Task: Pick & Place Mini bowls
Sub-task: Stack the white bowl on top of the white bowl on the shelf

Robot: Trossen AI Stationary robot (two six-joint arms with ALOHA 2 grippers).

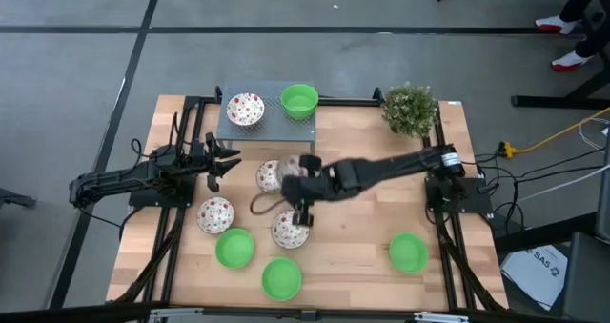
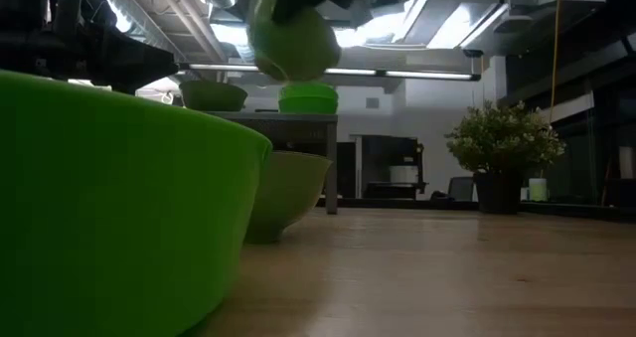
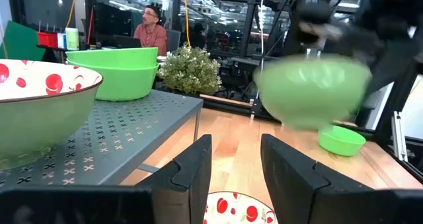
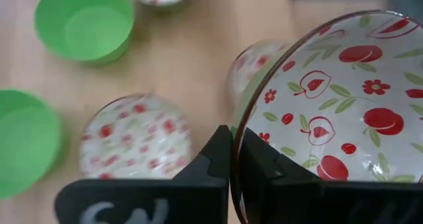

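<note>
1. My right gripper (image 4: 231, 161) was clamped on the rim of a patterned bowl (image 4: 337, 112), lifted above mid-table at frame centre in the high view; the bowl held nothing.
2. My left gripper (image 1: 227, 161) waited at left-centre, fingers (image 3: 188, 174) parted, holding nothing.
3. The grey stand (image 1: 267, 131) at upper centre carried one patterned bowl (image 1: 245, 109) and a green bowl (image 1: 299, 100), both empty.
4. Other bowls sat on the table (image 1: 353, 252) toward lower centre, empty: patterned (image 1: 215, 214) and green (image 1: 234, 249); another green bowl (image 1: 408, 252) sat lower right.
</note>
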